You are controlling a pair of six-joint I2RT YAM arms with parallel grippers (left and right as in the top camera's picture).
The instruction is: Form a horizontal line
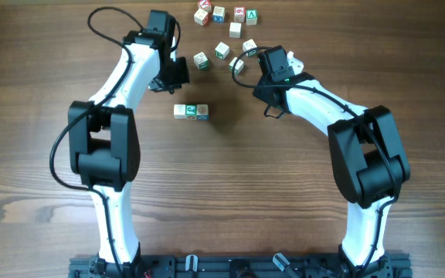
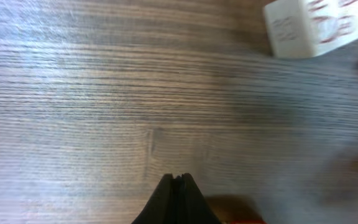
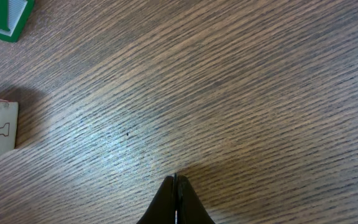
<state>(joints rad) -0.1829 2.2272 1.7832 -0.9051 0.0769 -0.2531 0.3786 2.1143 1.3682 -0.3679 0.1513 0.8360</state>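
Robot lab: two arms (image 1: 122, 77), wood-grain table (image 1: 230, 185).

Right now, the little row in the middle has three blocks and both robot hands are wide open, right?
Not quite. The row does have three blocks, but both hands are shut, not open. The wrist views show it: the left hand and the right hand each have fingers pressed together.

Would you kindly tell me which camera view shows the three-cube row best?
Overhead: the three-cube row lies whole, cubes touching side to side. Neither wrist view shows it, only tabletop and stray cubes at the edges.
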